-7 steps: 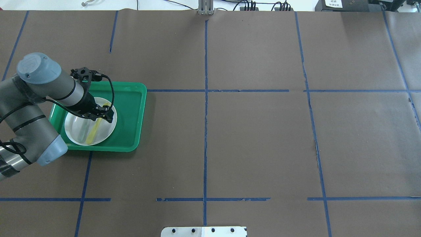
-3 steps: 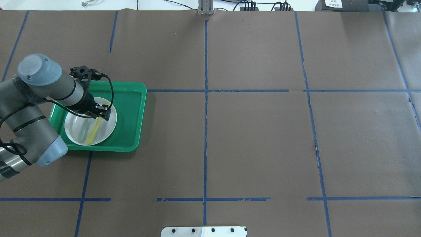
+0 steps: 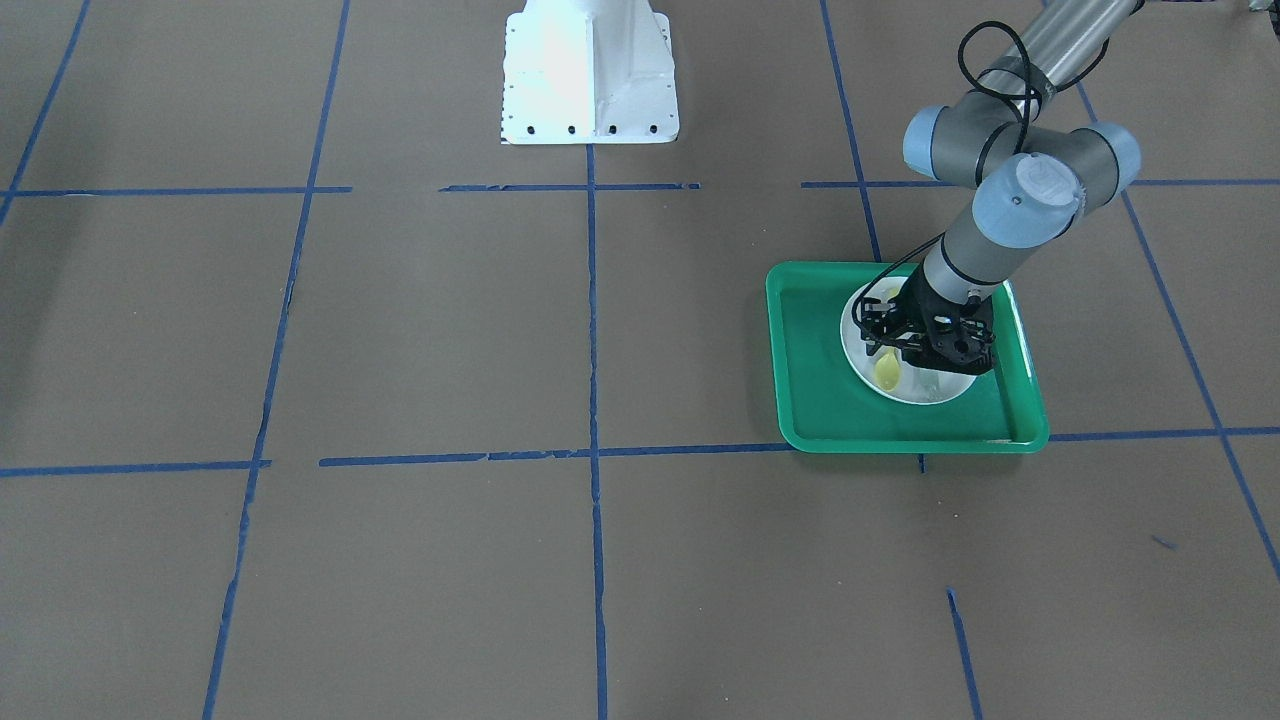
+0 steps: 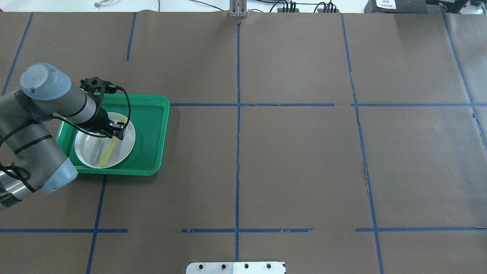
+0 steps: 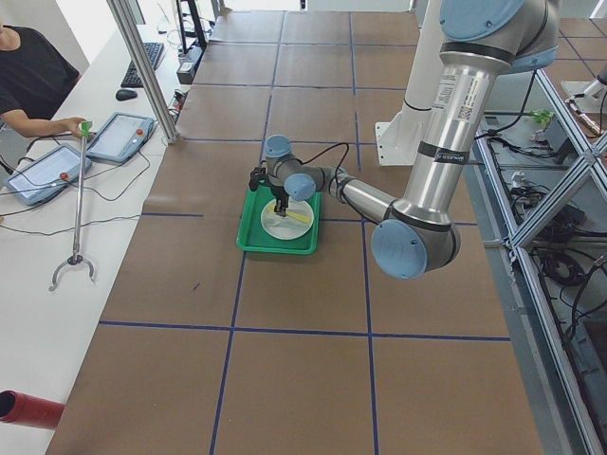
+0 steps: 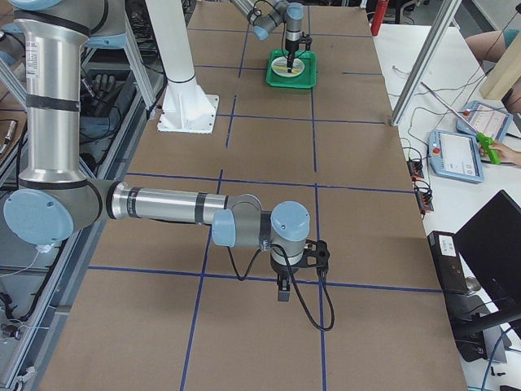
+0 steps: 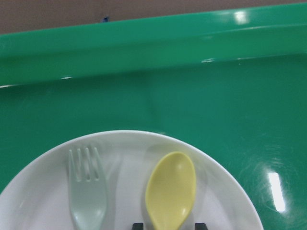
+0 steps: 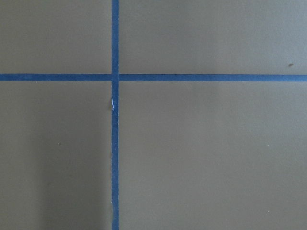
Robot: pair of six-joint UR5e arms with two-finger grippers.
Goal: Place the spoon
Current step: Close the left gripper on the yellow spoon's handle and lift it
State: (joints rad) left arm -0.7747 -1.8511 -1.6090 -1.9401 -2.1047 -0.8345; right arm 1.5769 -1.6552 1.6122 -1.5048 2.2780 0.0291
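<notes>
Two black fingertips (image 7: 138,225) barely show at the bottom edge of the left wrist view, and both utensil handles are cut off there. They belong to the left gripper (image 4: 120,132), whose jaws stand apart on either side of the spoon (image 7: 171,189), closing on it. The spoon lies bowl-up on the white plate (image 7: 218,191), just beside a pale grey-green fork (image 7: 87,191). The plate sits inside the green tray (image 7: 192,96) on the brown table (image 4: 296,160). From overhead the fork is faint. The right gripper (image 6: 282,293) hangs over bare table, far from the tray; I cannot tell how its jaws stand.
</notes>
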